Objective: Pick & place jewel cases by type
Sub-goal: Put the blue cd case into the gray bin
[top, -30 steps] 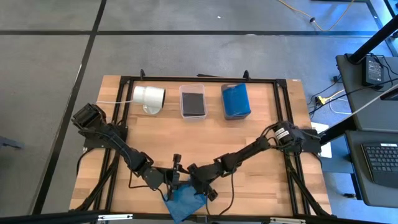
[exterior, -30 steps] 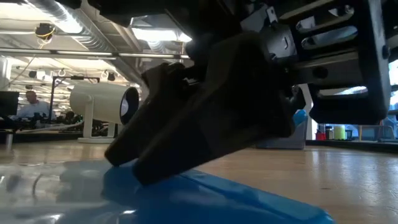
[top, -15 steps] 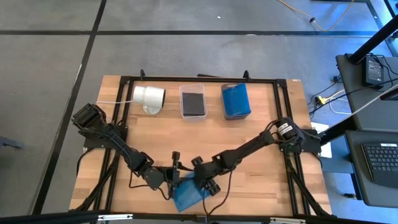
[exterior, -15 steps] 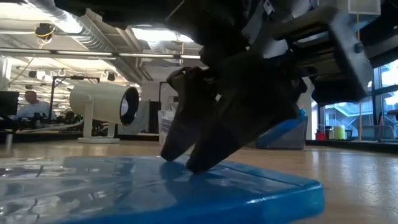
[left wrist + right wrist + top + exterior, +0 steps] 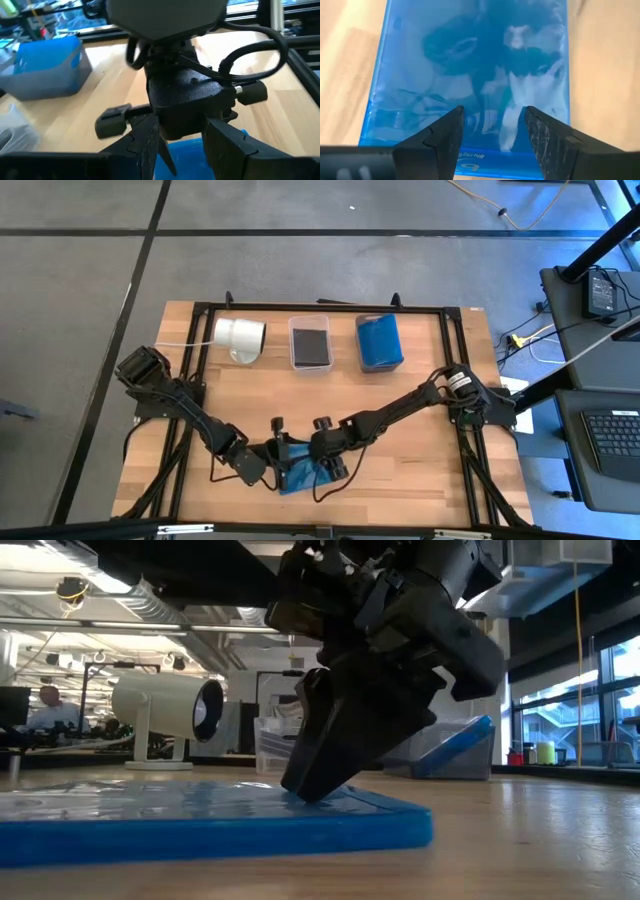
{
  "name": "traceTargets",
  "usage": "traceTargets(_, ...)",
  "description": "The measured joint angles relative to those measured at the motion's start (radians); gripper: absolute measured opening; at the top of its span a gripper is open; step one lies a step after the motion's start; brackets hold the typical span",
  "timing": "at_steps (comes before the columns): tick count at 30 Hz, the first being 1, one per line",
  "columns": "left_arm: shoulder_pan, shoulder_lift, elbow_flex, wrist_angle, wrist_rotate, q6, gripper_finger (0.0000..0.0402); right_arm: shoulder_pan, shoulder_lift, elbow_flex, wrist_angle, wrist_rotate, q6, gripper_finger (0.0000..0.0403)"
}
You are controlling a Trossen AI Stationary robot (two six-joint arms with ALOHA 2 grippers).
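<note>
Low view shows the right gripper (image 5: 310,785), fingers apart, pressing the blue jewel case (image 5: 200,825) at the table's six o'clock; it could skid away. Left gripper (image 5: 272,463) hovers half-open.

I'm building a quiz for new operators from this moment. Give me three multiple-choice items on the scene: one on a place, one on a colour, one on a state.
1. Where does the loose jewel case lie?
A. At the table's near edge, between both arms
B. In a bin
C. Beside the white cylinder

2. What colour is it?
A. Black
B. Translucent blue
C. Red

3. How does the right pincer stand?
A. Shut on the case
B. Open, over the flat case
C. Out of view

Answers: 1 A, the high view shows it by the near edge, far from the cylinder and bins; 2 B, blue in every view; 3 B, the right wrist view shows its fingers apart above it.
</note>
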Motion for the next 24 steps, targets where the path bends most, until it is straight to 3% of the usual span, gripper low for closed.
traceTargets(6,-0.014,-0.003,0.000,-0.012,-0.002,-0.023,0.0143,-0.001,-0.005,0.000,-0.017,0.039,-0.025,0.0216)
traceTargets(10,-0.059,-0.016,0.003,-0.049,0.057,-0.033,0.0143,-0.012,-0.007,0.000,-0.042,0.028,-0.050,0.0216)
traceTargets(15,-0.100,-0.017,0.003,-0.068,0.032,0.018,0.0143,-0.021,-0.007,0.000,-0.042,0.026,-0.045,0.0216)
traceTargets(24,-0.147,-0.017,0.002,-0.077,0.023,-0.038,0.0143,-0.054,-0.007,0.000,-0.036,0.011,0.027,0.0216)
